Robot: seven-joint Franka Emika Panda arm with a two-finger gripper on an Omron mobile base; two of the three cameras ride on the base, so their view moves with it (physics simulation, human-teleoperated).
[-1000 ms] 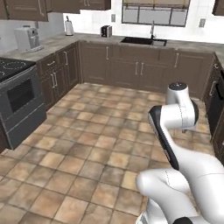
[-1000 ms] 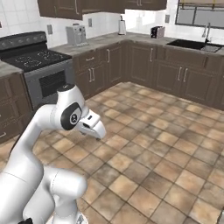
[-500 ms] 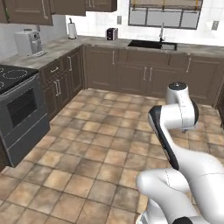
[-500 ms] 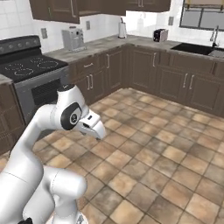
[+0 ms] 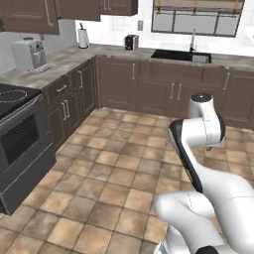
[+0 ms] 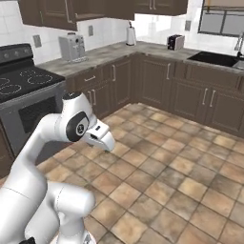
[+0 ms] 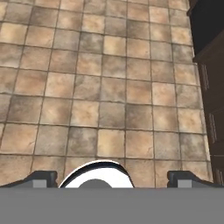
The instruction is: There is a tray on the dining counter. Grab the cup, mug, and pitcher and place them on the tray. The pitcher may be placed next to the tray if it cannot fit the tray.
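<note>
The tray, the dining counter, the cup, the mug and the pitcher are all out of view. My arm is folded up close over the base. In the hand view my gripper (image 7: 113,179) points down at brown floor tiles. It is open, its two dark fingertips (image 7: 41,178) stand wide apart, and nothing lies between them.
An L-shaped run of dark cabinets with a stone top wraps the far corner. It holds a sink (image 5: 181,55), a toaster (image 5: 131,42), a paper towel roll (image 5: 83,37) and a coffee machine (image 5: 30,53). A black stove (image 5: 20,144) stands at the left. Dark cabinet fronts (image 7: 214,87) border the tiled floor.
The whole scene has shifted in both base views, so the base has driven and the corner cabinets and stove now look nearer. The arm keeps its folded pose and the gripper stays open.
</note>
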